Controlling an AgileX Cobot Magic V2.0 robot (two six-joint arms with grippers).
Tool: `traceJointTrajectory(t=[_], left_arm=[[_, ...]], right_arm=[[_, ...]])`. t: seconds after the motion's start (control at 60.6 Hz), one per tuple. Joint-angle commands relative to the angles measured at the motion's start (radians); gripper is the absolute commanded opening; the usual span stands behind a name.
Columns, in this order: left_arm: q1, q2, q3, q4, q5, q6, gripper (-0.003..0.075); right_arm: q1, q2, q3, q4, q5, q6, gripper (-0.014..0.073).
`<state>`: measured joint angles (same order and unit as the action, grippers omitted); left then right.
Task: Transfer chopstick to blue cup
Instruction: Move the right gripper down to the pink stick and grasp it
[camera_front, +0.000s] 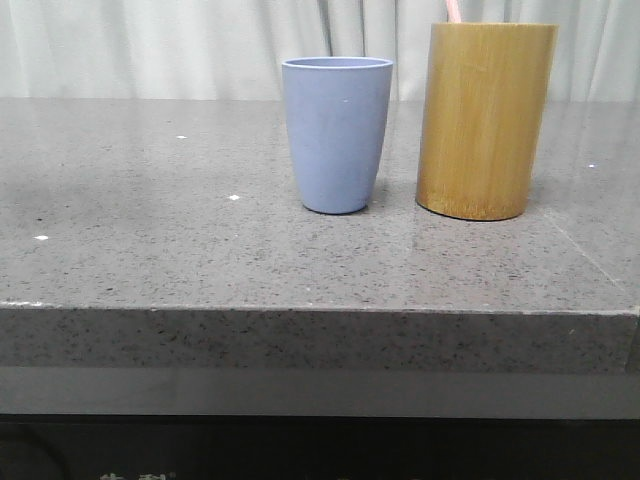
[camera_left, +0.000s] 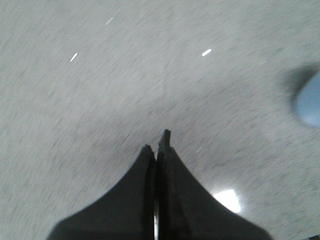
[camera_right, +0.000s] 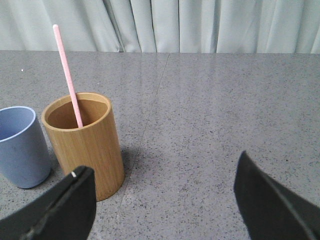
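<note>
A pale pink chopstick (camera_right: 68, 77) stands tilted inside the yellow-brown bamboo cylinder (camera_right: 84, 142); only its tip (camera_front: 452, 10) shows in the front view above the cylinder (camera_front: 485, 120). The blue cup (camera_front: 336, 133) stands upright just left of the cylinder, and it also shows in the right wrist view (camera_right: 20, 146). My right gripper (camera_right: 165, 172) is open and empty, low over the table to the right of the cylinder. My left gripper (camera_left: 156, 142) is shut and empty over bare table, with the blue cup (camera_left: 309, 104) blurred at the view's edge. Neither gripper shows in the front view.
The grey speckled stone table (camera_front: 150, 230) has its front edge (camera_front: 300, 310) near the camera. Pale curtains (camera_front: 150, 45) hang behind it. A few small white specks (camera_front: 234, 197) lie on the left part.
</note>
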<state>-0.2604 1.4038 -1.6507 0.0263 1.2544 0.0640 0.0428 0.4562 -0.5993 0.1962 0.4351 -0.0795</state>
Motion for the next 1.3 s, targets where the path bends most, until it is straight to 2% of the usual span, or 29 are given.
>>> traceJointTrajectory(t=[0.0,0.182,0.33,0.495,0.677,0.908,1.156,1.288], left_arm=[[0.070,-0.113,0.090,-0.019,-0.098,-0.024,-0.0019],[0.170,-0.318,0.352,-0.035,-0.317,-0.036,-0.0019],[0.178,-0.513,0.592,-0.035,-0.539,-0.036,-0.0019],[0.178,-0.732,0.816,-0.035,-0.687,-0.036,-0.0019],[0.178,-0.953,1.015,-0.035,-0.743,-0.036,-0.0019],[0.178,-1.177,1.153,-0.045,-0.769,-0.036,-0.0019],[0.178,-1.240,1.184,-0.045,-0.769,-0.036,-0.0019],[0.178,-1.238,1.184,-0.045,-0.769,-0.036,-0.0019]], right_arm=[[-0.006,0.013,-0.033,0.009,-0.080,-0.004,0.0579],[-0.006,0.013,-0.033,0.009,-0.080,-0.004,0.0579],[-0.006,0.013,-0.033,0.009,-0.080,-0.004,0.0579],[-0.006,0.013,-0.033,0.009,-0.080,-0.004,0.0579],[-0.006,0.013,-0.033,0.009,-0.081,-0.004,0.0579],[-0.006,0.032,-0.033,0.009,-0.083,-0.004,0.0579],[0.007,0.180,-0.075,0.009,-0.220,-0.004,0.0579],[0.070,0.327,-0.169,0.008,-0.243,-0.045,0.0579]])
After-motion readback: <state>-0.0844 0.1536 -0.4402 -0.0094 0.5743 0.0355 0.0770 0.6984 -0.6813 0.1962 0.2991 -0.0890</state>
